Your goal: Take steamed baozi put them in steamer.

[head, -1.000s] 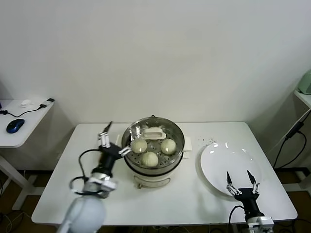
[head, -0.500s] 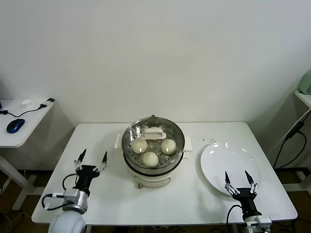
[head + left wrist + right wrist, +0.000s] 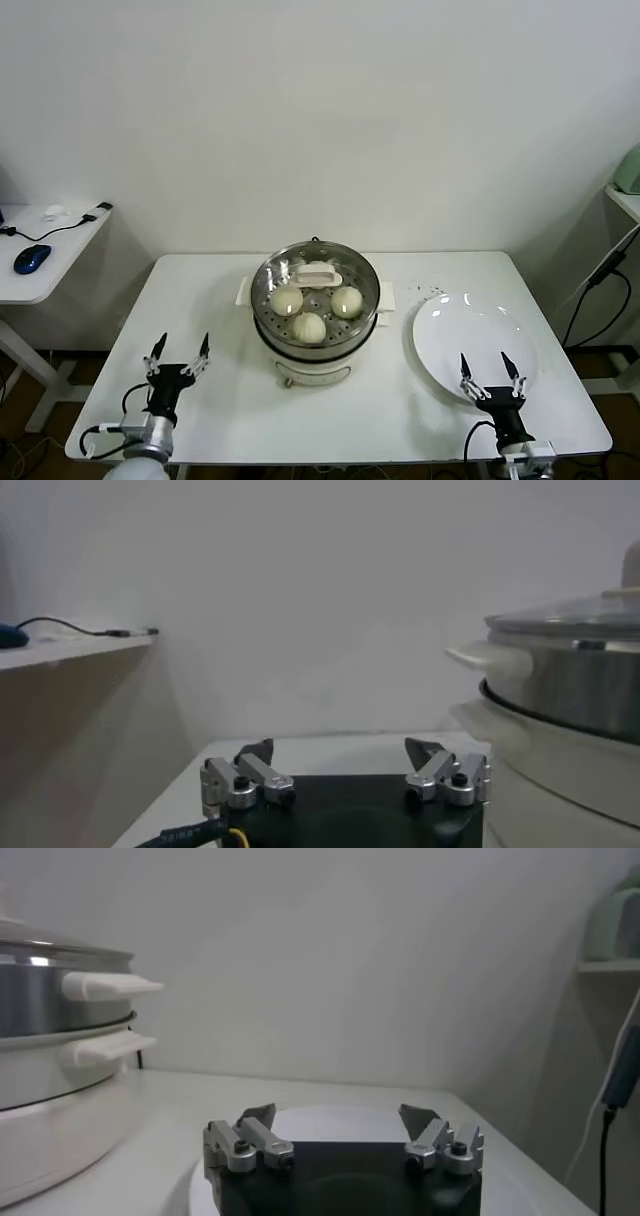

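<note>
The steel steamer (image 3: 316, 345) stands mid-table on its white base, covered by a glass lid with a white handle (image 3: 316, 273). Three cream-white baozi show through the lid: one at the left (image 3: 287, 300), one at the right (image 3: 346, 299), one at the front (image 3: 310, 327). A fourth is partly hidden under the handle. My left gripper (image 3: 177, 350) is open and empty, low at the table's front left, apart from the steamer (image 3: 570, 700). My right gripper (image 3: 490, 365) is open and empty over the front edge of the white plate (image 3: 470, 335).
A side desk (image 3: 45, 250) with a blue mouse (image 3: 30, 258) and cables stands at the far left. A shelf edge and a hanging black cable (image 3: 605, 270) are at the far right. A few crumbs lie on the table (image 3: 200, 290) behind the plate.
My left gripper has pulled back from the steamer's left rim down to the table's front left. The right gripper has barely moved.
</note>
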You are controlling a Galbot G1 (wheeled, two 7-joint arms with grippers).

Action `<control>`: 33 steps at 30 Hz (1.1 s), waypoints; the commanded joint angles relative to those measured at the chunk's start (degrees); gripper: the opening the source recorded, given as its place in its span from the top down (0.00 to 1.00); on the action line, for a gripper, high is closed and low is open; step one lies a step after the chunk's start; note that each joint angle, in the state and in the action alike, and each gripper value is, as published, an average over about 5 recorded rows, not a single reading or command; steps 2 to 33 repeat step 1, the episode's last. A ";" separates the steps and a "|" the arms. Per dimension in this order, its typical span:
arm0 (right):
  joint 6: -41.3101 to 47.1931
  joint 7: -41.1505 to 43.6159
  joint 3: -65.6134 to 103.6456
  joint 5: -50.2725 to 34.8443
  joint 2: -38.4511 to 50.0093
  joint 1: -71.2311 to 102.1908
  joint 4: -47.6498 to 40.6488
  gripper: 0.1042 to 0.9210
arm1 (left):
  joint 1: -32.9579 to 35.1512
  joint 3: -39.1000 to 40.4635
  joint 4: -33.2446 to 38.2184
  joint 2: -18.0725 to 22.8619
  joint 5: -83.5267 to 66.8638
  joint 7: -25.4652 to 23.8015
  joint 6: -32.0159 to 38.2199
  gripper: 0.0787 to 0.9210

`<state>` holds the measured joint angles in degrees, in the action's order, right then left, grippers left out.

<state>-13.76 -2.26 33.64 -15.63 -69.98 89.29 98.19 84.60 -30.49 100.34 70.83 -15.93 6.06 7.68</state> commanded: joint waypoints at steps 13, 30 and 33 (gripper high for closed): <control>0.14 -0.03 -0.21 -0.36 0.43 -0.17 -0.34 0.12 | 0.79 -0.75 -1.81 0.22 -1.27 -0.21 1.97 0.12; 0.14 -0.03 -0.21 -0.36 0.43 -0.17 -0.34 0.12 | 0.79 -0.75 -1.81 0.22 -1.27 -0.21 1.97 0.12; 0.14 -0.03 -0.21 -0.36 0.43 -0.17 -0.34 0.12 | 0.79 -0.75 -1.81 0.22 -1.27 -0.21 1.97 0.12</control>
